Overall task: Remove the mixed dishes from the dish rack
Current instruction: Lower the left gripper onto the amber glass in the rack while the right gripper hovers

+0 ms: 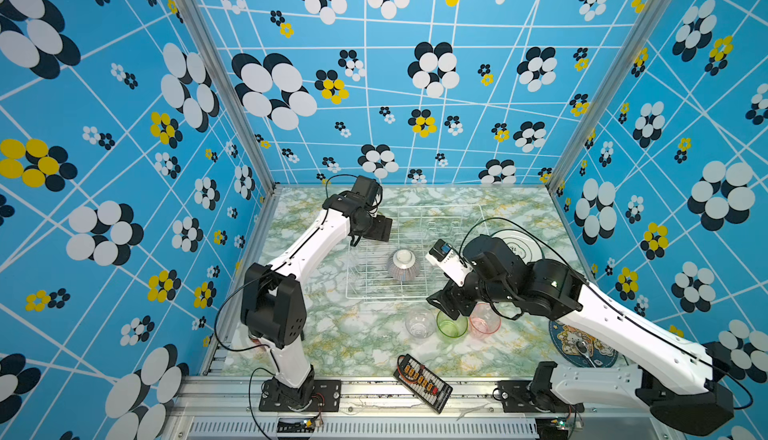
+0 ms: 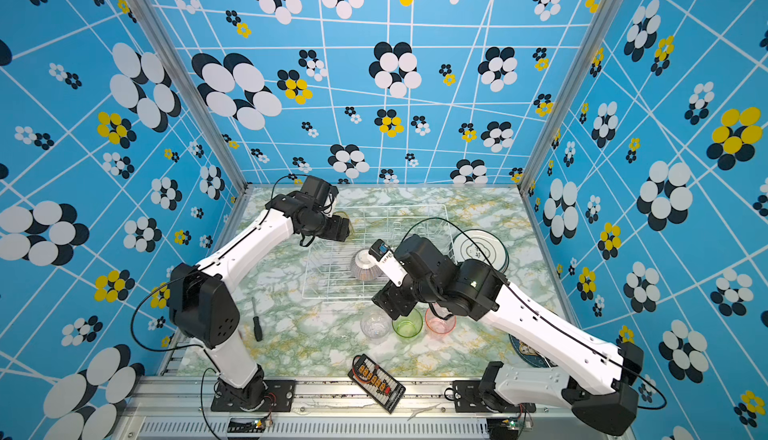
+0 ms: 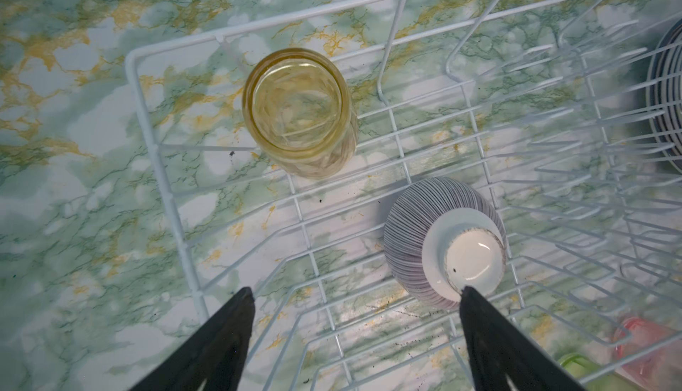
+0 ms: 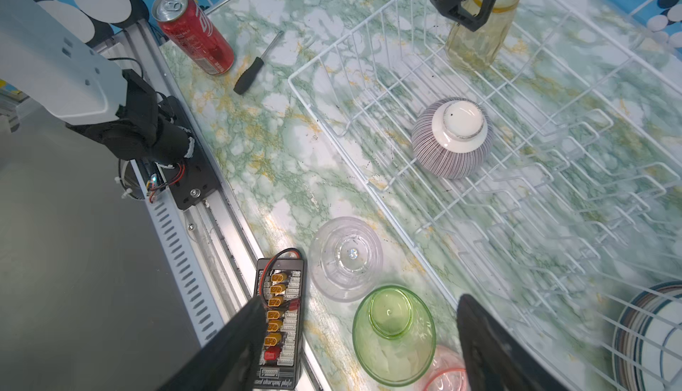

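A: Three on the counter [image 4: 265, 141], we count: clear tumbler [image 4: 345, 258], green tumbler [image 4: 393, 333], pink tumbler [image 1: 485, 325], at six o'clock of the dish rack [image 1: 374, 276].
B: We see the yellow tumbler [image 3: 299, 112] at its ten o'clock corner, the bowl [image 3: 439, 237] upturned mid-rack, plates [image 2: 482, 246] at three. Left pincer [image 3: 356, 289] and right pincer [image 4: 358, 297] both gape, empty.

The black charging board [image 4: 279, 319], lower middle of the right wrist view, bears white lettering ending in "charging plate". White script on the red can [image 4: 193, 32] is illegible.

Red can [image 4: 193, 32] near screwdriver [image 4: 254, 68], plus charging board [image 4: 280, 319] and cartoon mat [image 1: 565, 342]
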